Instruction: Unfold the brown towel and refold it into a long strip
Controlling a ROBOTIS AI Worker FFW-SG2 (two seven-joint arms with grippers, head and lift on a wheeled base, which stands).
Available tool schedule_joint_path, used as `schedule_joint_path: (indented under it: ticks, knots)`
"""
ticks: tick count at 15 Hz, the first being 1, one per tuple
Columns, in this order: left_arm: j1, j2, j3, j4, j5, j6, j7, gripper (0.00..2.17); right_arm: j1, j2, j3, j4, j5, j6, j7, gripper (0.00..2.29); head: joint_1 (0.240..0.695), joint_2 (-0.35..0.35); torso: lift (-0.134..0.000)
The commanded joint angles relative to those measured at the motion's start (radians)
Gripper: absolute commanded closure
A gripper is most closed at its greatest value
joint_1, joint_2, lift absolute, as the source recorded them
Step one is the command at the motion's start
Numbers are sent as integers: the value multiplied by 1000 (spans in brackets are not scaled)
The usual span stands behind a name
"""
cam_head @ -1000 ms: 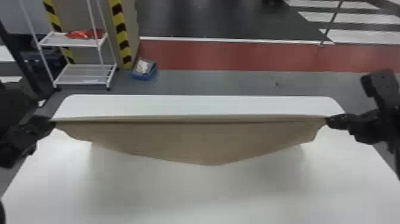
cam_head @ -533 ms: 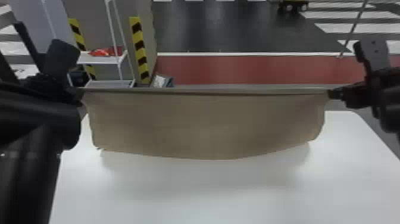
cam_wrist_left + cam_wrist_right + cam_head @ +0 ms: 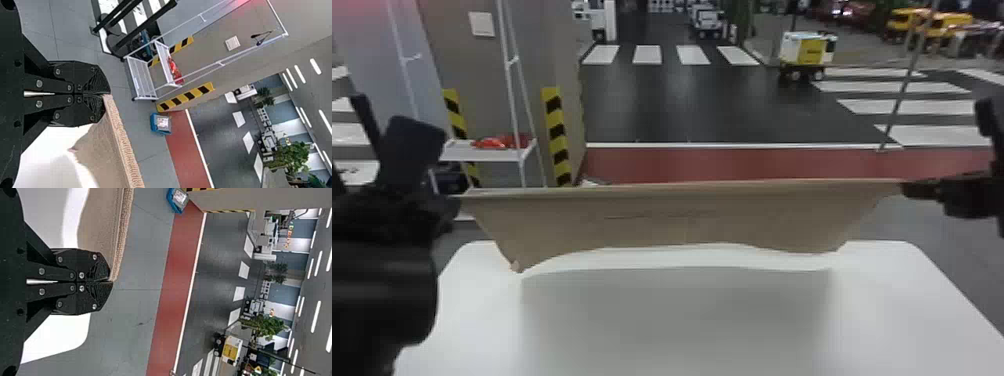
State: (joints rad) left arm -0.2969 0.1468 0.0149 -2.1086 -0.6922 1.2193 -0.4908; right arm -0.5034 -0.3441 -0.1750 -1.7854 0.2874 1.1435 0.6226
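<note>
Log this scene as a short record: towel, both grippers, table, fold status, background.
towel: brown, stretched between the grippers, hanging over the table, lower edge uneven
left gripper: shut on one end of the top edge
right gripper: shut on the other end
table: white, rounded corners, shadow on its top
fold status: spread wide, not yet a long strip; layers cannot be told
background: white rack holding a red item; blue container on the floor
</note>
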Motion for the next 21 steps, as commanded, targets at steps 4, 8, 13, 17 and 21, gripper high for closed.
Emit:
schedule_joint_path:
  ticks: [4, 8, 13, 17, 21]
  knots:
    - [541, -16, -26, -291, -15, -137, 74, 2145, 428, -9, -215, -147, -7, -319, 101, 2067, 588, -73, -103]
    - [857, -20, -21, -268, -12, -398, 175, 2148, 648, -19, -304, -112, -27, -629, 223, 2067, 695, -148, -103]
    - [895, -7, -13, -194, -23, -441, 109, 2148, 680, -45, -290, -32, 47, -764, 368, 2067, 695, -185, -103]
    - [808, -13, -18, -197, -81, -392, -14, 2148, 625, -82, -227, 37, 115, -754, 410, 2067, 695, -182, -103]
    - [625, -7, -52, -160, -168, -241, -141, 2148, 533, -125, -164, 139, 176, -712, 436, 2067, 695, -190, -103]
